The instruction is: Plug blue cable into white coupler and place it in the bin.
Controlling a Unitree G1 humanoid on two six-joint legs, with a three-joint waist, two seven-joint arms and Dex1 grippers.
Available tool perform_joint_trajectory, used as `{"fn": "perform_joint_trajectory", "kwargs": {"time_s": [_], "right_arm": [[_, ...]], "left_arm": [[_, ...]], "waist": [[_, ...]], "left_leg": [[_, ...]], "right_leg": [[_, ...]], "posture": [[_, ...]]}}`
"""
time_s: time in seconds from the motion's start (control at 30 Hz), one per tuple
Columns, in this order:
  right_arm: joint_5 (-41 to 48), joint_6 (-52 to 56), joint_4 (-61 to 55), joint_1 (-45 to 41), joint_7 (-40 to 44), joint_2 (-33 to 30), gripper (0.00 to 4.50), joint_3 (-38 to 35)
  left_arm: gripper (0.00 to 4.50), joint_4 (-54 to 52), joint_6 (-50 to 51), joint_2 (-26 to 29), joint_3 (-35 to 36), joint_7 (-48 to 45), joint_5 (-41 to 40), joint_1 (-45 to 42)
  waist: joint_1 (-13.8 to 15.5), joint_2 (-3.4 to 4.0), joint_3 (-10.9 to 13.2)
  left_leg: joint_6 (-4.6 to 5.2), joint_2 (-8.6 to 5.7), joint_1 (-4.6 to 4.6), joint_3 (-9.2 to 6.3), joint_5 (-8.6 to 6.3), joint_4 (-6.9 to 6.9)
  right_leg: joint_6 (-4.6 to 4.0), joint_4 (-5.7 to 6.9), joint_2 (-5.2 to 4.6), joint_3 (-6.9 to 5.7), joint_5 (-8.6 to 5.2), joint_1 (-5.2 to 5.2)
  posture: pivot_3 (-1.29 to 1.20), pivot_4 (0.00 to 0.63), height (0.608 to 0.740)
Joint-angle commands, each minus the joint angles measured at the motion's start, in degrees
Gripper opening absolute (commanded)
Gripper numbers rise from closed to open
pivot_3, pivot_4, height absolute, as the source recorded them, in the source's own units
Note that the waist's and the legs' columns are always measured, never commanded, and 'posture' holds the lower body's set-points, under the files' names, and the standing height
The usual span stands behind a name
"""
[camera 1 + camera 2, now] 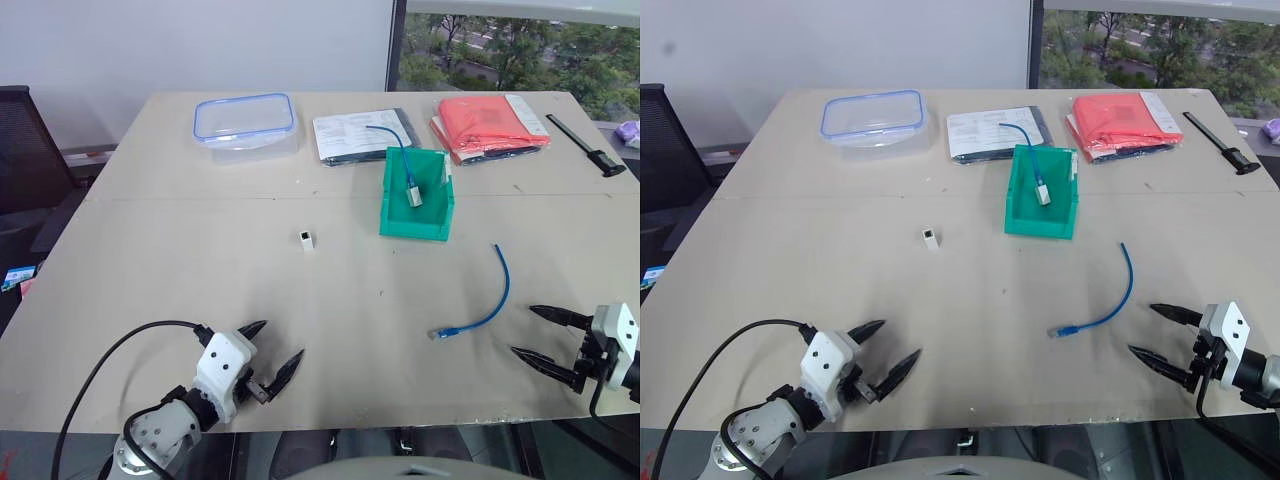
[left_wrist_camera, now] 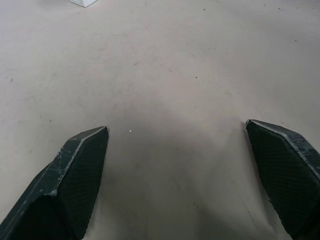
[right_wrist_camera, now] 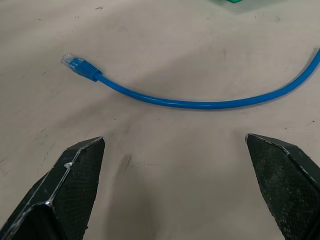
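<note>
Both my pincers hang released and empty over the counter (image 1: 150, 250), since nothing is picked up yet. My right pincer (image 1: 545, 338) sits lower right, aimed at the cable (image 1: 490, 300) just beside it (likely my first grab). My left pincer (image 1: 275, 349) waits lower left, well short of the coupler (image 1: 305, 239) at centre. The bin (image 1: 417, 195) stands above, already holding another cable.

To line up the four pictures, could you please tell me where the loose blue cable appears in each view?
Left eye: blue cable lower right, on the table nearer than the green bin.
Right eye: right of centre, likewise nearer than the bin.
Left wrist: not in it.
Right wrist: curving across, beyond the fingertips.
Shared landmark: the bin.
</note>
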Motion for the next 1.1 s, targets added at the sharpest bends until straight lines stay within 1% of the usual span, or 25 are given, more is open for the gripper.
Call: {"fn": "perform_joint_trajectory", "kwargs": {"time_s": [0.03,0.6,0.73,0.8,0.87,1.0,1.1], "right_arm": [[-0.4,-1.7,0.0,0.9,0.7,-0.2,4.44,-0.6],[-1.5,-2.1,0.0,0.2,0.5,-0.5,4.44,-0.2],[-0.5,1.4,-4.1,-0.3,-0.4,-1.4,4.44,0.2],[-1.0,2.7,-7.6,-0.8,-0.4,-2.3,4.44,1.4],[-2.9,3.7,-11.3,-2.3,-0.7,-3.5,4.44,4.1],[-6.1,5.9,-16.9,-6.8,-1.2,-4.7,4.44,11.3],[-9.3,7.7,-17.0,-12.1,-0.5,-4.8,4.44,17.7]], "left_arm": [[4.5,-0.9,-0.8,0.4,0.2,-0.7,-0.3,0.5],[4.5,0.3,-1.6,0.7,1.1,-3.0,-1.3,-1.4],[4.5,-0.4,-1.4,1.4,1.0,-4.5,-2.5,-2.3],[4.5,-1.5,-0.6,2.5,0.2,-6.4,-3.8,-3.1],[4.5,-2.8,0.7,5.0,-0.6,-9.8,-5.6,-5.1],[4.5,-5.0,2.9,11.5,-2.2,-16.2,-7.9,-10.5],[4.5,-7.1,7.0,15.7,-2.7,-20.6,-12.6,-15.4]], "waist": [[0.0,0.0,0.0],[0.0,-0.01,0.0],[0.0,-0.01,0.0],[0.0,0.0,0.0],[-0.1,0.01,0.0],[0.0,0.0,0.0],[0.0,-0.04,0.0]], "left_leg": [[0.0,0.0,0.0,0.0,0.0,0.0],[0.01,-0.02,0.0,0.07,0.0,0.01],[0.01,-0.03,0.0,0.08,0.0,0.01],[0.01,-0.03,0.01,0.08,0.0,0.01],[0.02,-0.01,0.02,0.09,0.0,0.02],[0.02,0.0,0.01,0.07,0.0,0.04],[0.02,-0.02,-0.01,0.1,0.0,0.04]], "right_leg": [[0.0,0.0,0.0,0.0,0.0,0.0],[-0.03,0.0,0.09,0.04,0.02,-0.01],[-0.03,0.0,0.09,0.05,0.02,-0.01],[-0.03,0.01,0.09,0.05,0.02,-0.01],[-0.03,0.02,0.08,0.06,0.02,-0.02],[-0.03,0.04,0.17,0.04,0.02,-0.04],[-0.15,0.04,0.19,0.05,0.1,-0.04]], "posture": [[0.0,0.15,0.737],[0.0,0.15,0.737],[0.0,0.15,0.737],[0.0,0.15,0.737],[0.0,0.15,0.737],[0.0,0.15,0.737],[0.0,0.15,0.737]]}}
